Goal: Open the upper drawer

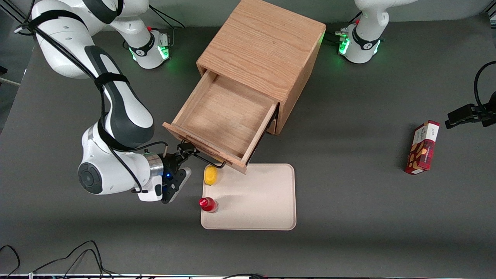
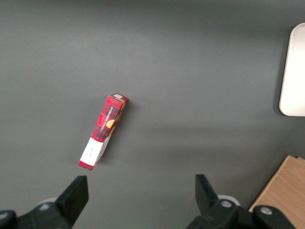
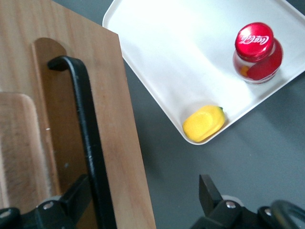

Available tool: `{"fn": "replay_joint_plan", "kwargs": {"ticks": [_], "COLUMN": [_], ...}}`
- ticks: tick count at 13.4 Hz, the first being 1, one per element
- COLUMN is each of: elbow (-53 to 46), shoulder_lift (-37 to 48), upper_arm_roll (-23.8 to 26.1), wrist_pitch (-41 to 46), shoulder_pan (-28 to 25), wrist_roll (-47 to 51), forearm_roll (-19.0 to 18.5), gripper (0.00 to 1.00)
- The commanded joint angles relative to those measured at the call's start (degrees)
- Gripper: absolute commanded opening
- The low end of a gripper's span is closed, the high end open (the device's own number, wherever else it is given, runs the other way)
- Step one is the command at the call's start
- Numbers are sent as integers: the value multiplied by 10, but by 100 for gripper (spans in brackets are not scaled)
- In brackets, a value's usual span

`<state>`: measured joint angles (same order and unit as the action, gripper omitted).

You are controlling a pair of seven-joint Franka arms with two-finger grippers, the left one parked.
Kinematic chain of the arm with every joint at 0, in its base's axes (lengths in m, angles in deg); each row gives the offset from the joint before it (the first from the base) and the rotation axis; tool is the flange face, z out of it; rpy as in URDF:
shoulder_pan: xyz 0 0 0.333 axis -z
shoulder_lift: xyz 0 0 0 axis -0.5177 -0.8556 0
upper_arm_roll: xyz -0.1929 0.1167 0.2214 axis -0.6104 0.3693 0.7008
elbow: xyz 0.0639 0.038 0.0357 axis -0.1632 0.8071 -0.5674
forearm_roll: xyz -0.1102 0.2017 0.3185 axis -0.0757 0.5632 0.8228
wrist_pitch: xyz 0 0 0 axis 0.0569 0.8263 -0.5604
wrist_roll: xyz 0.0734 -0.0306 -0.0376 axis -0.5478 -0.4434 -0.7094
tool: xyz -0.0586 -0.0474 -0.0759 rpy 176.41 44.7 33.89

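- While the light oak upper drawer [image 1: 224,116] stands pulled well out of the oak cube cabinet [image 1: 267,50], its wooden tray lies bare.
- Right arm's black gripper [image 1: 188,149] sits at the drawer's black wire handle [image 3: 90,143]; jaws spread open, one finger on each side of the bar, not clamped.
- Cream rectangular tray [image 1: 263,201] on the grey table [image 1: 368,213], nearer the front camera, carries a yellow lemon-shaped piece [image 1: 210,175] and a red-capped bottle [image 1: 208,204].

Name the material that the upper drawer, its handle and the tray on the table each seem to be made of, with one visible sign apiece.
Upper drawer: light wood, likely oak, matt; visible grain lines.
Handle: thin black bent rod, probably painted metal; smooth with a faint sheen.
Tray: cream, matt, probably moulded plastic; uniform surface, rounded rim.
The gripper is at the handle.
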<state>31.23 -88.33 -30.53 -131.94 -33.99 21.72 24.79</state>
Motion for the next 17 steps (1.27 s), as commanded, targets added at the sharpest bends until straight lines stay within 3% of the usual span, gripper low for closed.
{"fn": "replay_joint_plan", "kwargs": {"ticks": [1,5,10,11,13,15,17], "elbow": [-56,-55,-41,-33,-18,21,133], "shoulder_lift": [13,148,263,289,326,354,414], "upper_arm_roll": [2,-5,-101,-123,-152,-197,-221], "wrist_pitch": [55,114,257,272,285,362,317], "shoulder_pan": [-6,-2,-4,-4,5,8,8], "wrist_roll": [0,88,294,330,343,343,344], "forearm_roll": [-9,-18,-44,-76,-84,-84,-90], "gripper": [100,100,100,100,100,100,100]}}
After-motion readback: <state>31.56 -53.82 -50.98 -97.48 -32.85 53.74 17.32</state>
